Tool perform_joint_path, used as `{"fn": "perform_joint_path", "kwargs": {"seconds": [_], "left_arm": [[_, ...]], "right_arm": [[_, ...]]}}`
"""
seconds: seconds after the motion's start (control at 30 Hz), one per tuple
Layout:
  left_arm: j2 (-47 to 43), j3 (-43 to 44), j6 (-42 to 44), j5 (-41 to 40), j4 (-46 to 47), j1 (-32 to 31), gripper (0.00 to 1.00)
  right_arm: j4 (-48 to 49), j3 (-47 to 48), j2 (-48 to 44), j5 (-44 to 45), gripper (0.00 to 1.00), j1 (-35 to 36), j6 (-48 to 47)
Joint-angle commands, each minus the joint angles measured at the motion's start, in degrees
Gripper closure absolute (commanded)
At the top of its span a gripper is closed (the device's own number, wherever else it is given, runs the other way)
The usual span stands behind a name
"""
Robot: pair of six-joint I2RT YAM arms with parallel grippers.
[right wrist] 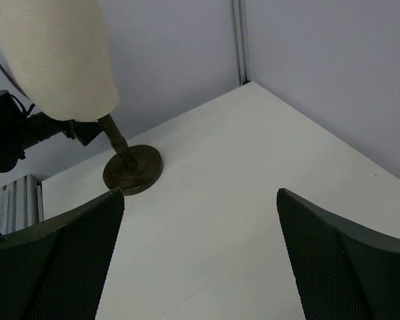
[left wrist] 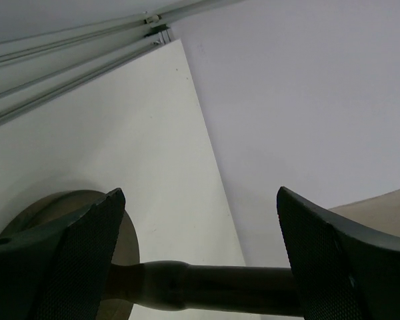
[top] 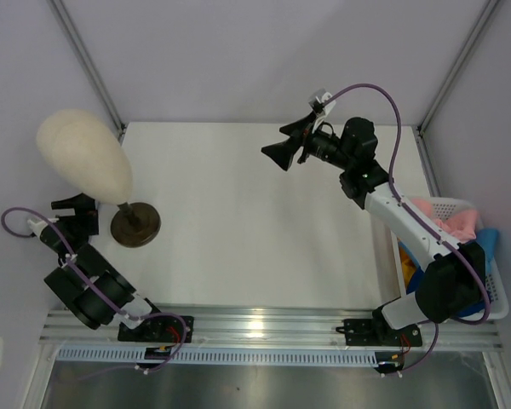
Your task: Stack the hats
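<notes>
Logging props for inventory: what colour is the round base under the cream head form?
The base is dark brown, clearest in the right wrist view.

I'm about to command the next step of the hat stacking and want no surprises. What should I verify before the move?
1. Right gripper open and empty: ok.
2. Left gripper open, beside the stem of the stand: ok. Whether it touches the stem: cannot tell.
3. Head form standing on its round base: ok.
4. Pink hat, light blue hat and yellow hat in the basket: ok.
5. Navy hat located: cannot tell.
</notes>
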Motion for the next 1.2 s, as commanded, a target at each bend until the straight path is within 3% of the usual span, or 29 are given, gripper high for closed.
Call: {"fn": "perform_joint_path", "kwargs": {"seconds": [0.0,0.17,0.33,0.67,0.93,1.17], "left_arm": [[2.2,2.6,2.6,7.0,10.8,-2.6,0.03],[5.0,8.7,7.5,7.8,5.8,-8.9,0.03],[12.2,15.4,8.0,12.9,6.4,-12.5,0.02],[21.0,18.8,5.3,14.3,11.1,-23.6,0.02],[25.5,24.3,5.9,13.5,8.7,-31.9,0.02],[27.6,22.4,4.4,11.5,12.5,-38.8,0.01]], "right_arm": [[2.6,-0.4,0.0,0.7,0.01,0.2,0.8],[2.1,-1.6,-0.6,0.6,0.01,0.2,1.0],[0.5,-2.3,-1.9,2.9,0.01,0.2,-0.7],[-1.6,-4.2,-4.7,6.0,0.01,0.2,-1.1],[-1.4,-9.4,-8.9,11.7,0.0,0.2,-1.0],[-8.3,-8.5,-10.4,24.5,0.01,-1.0,4.3]]}}
